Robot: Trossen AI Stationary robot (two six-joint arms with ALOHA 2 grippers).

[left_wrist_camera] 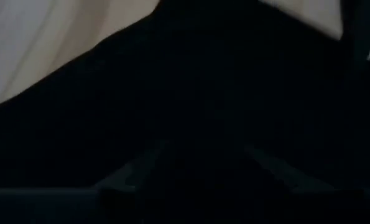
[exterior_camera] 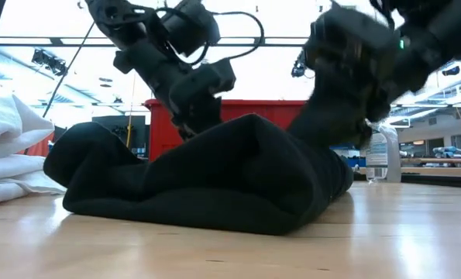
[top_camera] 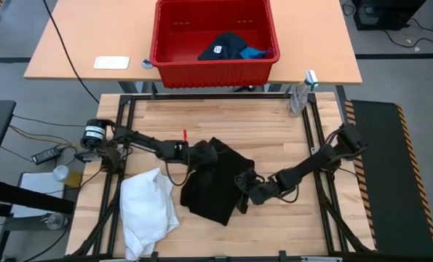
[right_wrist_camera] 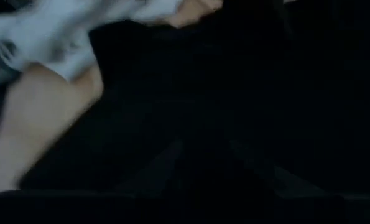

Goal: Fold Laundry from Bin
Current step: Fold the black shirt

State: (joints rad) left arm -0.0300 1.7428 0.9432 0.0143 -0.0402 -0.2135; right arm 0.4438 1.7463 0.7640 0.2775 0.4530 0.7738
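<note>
The black garment [top_camera: 217, 191] lies bunched in the middle of the wooden table [top_camera: 274, 131], rising in a hump [exterior_camera: 249, 155] in the low view. My left gripper [top_camera: 204, 155] is on its far left part, and my right gripper [top_camera: 247, 191] is on its right edge; the left is shut on the black cloth, the right is still closing. A large white garment [top_camera: 149, 209] lies folded at the near left. The red bin [top_camera: 212, 73] stands on the far table, with a dark navy garment with a white tag [top_camera: 227, 45] and a small bright blue one [top_camera: 254, 52] inside. My left gripper holds the black garment at its far left part [top_camera: 210, 161], slanting down from the table's left. The black cloth [left_wrist_camera: 191, 93] fills the gap between its fingers and hides the contact. The garment's lower part rests on the table. My right gripper is closing on the garment's right edge [top_camera: 239, 188], slanting down from the table's right. Dark cloth [right_wrist_camera: 203, 93] covers the space between its fingers, so edge or fold cannot be told. The cloth rises to the gripper while the rest lies on the table.
A clear bottle [top_camera: 298, 98] stands at the table's far right corner. A small red stick [top_camera: 185, 135] is fixed to the left arm. A white flat object [top_camera: 111, 62] lies on the far table, left of the bin. Bare wood shows at the right and far side.
</note>
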